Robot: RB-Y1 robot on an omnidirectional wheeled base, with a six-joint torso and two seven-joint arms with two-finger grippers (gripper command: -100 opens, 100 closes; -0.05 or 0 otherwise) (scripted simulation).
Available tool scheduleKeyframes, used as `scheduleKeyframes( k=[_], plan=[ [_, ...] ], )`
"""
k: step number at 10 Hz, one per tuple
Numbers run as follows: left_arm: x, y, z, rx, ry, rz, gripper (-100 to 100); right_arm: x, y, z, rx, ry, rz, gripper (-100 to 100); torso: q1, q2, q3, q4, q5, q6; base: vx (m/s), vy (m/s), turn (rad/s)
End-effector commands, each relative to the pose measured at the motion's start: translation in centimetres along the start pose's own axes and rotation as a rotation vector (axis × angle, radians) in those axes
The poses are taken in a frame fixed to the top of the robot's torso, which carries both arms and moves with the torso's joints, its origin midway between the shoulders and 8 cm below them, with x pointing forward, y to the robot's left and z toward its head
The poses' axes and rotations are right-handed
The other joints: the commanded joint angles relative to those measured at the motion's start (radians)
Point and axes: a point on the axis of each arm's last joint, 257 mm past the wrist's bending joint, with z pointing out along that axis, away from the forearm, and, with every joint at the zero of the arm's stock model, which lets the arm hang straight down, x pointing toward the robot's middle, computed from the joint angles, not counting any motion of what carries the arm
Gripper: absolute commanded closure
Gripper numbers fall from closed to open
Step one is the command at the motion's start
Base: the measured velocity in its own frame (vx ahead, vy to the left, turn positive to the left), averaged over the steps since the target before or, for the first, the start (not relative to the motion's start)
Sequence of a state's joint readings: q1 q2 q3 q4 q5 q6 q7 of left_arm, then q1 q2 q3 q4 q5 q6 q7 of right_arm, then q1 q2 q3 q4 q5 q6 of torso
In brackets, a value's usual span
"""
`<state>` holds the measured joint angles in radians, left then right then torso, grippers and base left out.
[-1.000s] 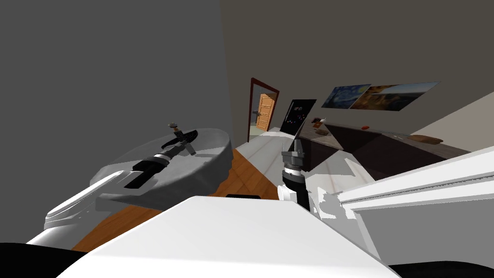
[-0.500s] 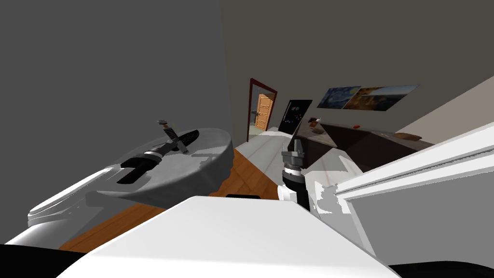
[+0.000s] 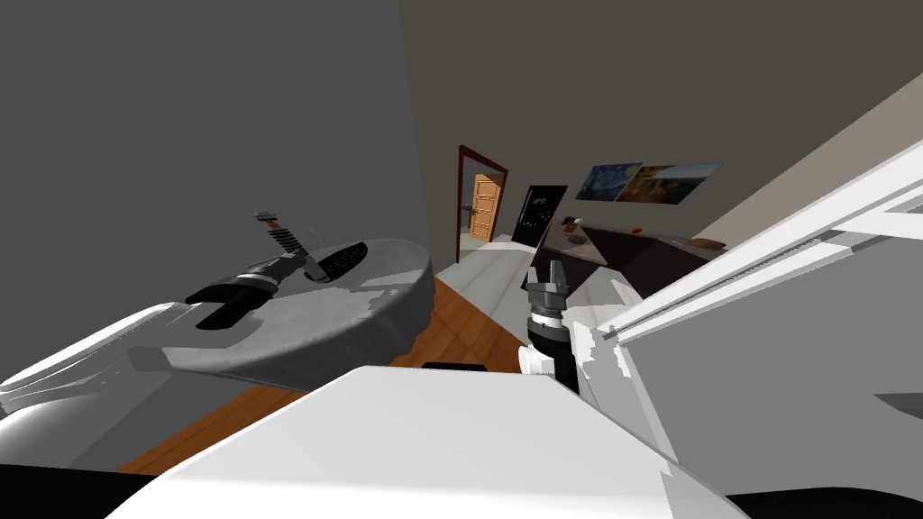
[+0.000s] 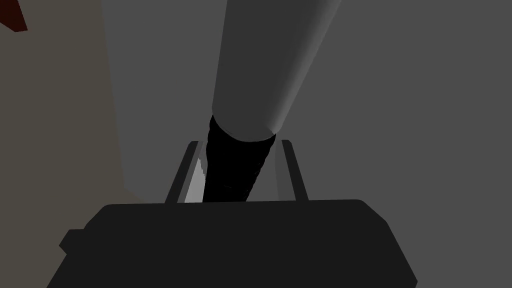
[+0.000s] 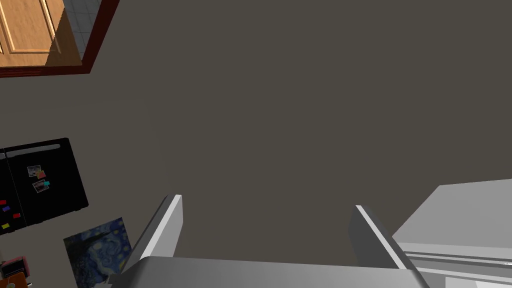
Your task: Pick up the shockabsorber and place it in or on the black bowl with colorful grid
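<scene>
Shockabsorber [image 3: 283, 238], grey with black coil, sits clamped in left gripper [image 4: 240, 150], needing lowering into black bowl [image 3: 341, 259] at its four o'clock; right gripper [image 5: 266, 202] gapes empty.

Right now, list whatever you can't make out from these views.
- Bowl: head view, too small to read its pattern.
- Shock absorber's black end: left wrist view, hidden behind the left gripper's dark body.
- Gap between shock absorber and bowl: head view, angle cannot tell touching from apart.
- Things on the far counter: head view, too small to name.
</scene>
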<state>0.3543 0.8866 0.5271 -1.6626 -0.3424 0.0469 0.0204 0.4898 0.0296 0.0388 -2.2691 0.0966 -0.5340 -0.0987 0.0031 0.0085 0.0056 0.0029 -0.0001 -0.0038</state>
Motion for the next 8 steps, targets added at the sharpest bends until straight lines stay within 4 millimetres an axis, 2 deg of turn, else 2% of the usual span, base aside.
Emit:
scheduleKeyframes(
  k=[1,3,4,8],
  plan=[
    [-2.1,2.7,0.4,-0.067,-0.030,-0.010,100,0.0,0.0,0.0,0.000,0.000,0.000,0,0.000,0.000,0.000,0.000,0.000,0.000,-0.076,0.041,-0.159],
    [-4.1,5.7,0.9,-0.145,-0.063,-0.024,100,0.0,0.0,0.0,0.000,0.000,0.000,0,0.000,-0.003,-0.001,0.000,0.000,0.001,-0.055,0.039,-0.202],
    [-4.1,5.7,0.9,-0.145,-0.063,-0.024,100,0.0,0.0,0.0,0.000,0.000,0.000,0,0.000,-0.004,-0.002,0.000,0.001,0.001,-0.026,0.029,-0.055],
    [-7.3,11.0,1.3,-0.290,-0.114,-0.058,100,0.0,0.0,0.0,0.000,0.000,0.000,0,-0.001,-0.011,-0.006,-0.002,0.000,0.006,0.000,0.023,-0.195]
  ],
)
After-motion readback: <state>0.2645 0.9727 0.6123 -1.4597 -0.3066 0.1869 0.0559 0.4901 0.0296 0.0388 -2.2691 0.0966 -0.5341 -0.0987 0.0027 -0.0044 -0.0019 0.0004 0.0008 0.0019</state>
